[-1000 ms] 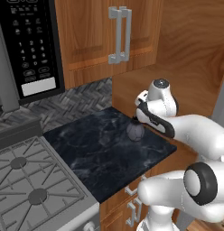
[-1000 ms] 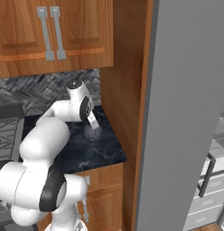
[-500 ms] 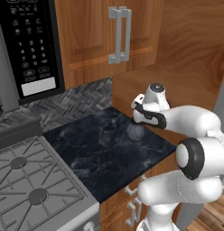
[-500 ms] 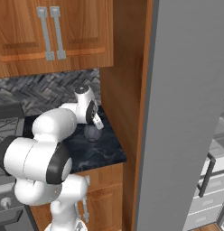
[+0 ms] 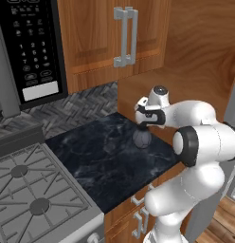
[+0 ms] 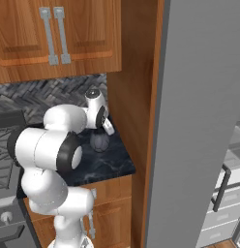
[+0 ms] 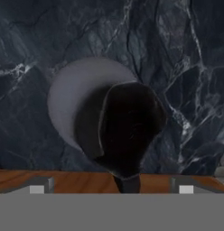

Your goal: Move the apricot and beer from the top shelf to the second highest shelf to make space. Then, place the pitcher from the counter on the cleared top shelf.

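Between the earlier frames and this one the arm had folded in on itself — its elbow joint moved up and to the left, to right of centre in the left base view, while the hand barely shifted above the pitcher [image 5: 141, 138]. That pitcher, a smoky-grey round-bellied vessel, stood on the counter [image 5: 103, 161] right of centre in the left base view, close to the brown wooden side panel [image 5: 195, 71] at the upper right. From the right base view it appeared left of centre [image 6: 99, 142], near the counter's back corner, just under the white wrist.

The gripper [image 5: 147, 124] hung directly above the pitcher, pointing down. In the hand view the pitcher [image 7: 77, 103] sat in the middle of the frame, seen from above — a pale grey disc with a dark mouth overlapping it at lower right. The two finger tips [image 7: 39, 187] showed pale at the bottom edge, one at lower left and one at lower right, spread wide apart with the dark top of the pitcher reaching down between them; the jaws stood fully open and held nothing. Whether the fingers touched the pitcher's rim could not be told.

A grey gas stove [image 5: 29, 199] filled the lower left of the left base view, a black microwave [image 5: 31, 52] the upper left, and wooden upper cabinets [image 5: 114, 38] with metal handles the top centre.
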Controlling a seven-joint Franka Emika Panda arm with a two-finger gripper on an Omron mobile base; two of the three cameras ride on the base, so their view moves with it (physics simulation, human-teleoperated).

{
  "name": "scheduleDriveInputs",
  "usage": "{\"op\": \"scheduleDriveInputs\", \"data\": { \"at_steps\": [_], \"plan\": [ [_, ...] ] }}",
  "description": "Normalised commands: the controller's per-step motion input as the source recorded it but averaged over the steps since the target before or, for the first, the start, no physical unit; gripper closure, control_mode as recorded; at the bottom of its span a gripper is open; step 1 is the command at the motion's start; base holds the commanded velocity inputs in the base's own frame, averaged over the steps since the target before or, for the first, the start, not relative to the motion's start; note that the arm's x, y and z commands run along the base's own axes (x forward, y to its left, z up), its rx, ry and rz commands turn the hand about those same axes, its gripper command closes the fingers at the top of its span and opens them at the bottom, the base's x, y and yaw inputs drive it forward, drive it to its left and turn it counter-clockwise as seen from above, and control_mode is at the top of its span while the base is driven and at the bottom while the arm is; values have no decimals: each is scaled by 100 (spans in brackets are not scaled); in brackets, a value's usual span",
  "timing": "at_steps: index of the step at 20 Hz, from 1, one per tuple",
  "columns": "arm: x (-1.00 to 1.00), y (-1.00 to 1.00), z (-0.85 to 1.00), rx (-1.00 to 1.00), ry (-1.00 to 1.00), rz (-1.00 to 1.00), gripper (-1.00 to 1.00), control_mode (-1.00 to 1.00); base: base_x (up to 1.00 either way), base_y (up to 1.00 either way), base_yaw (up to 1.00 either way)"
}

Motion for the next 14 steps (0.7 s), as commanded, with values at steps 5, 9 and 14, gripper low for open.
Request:
{"op": "scheduleDriveInputs", "data": {
  "at_steps": [5,9,14],
  "plan": [
    [33,8,-14,0,3,2,-100,-100,0,0,0],
    [25,13,-15,0,2,1,-100,-100,0,0,0],
    [25,11,-18,0,2,1,-100,-100,0,0,0]
  ]
}}
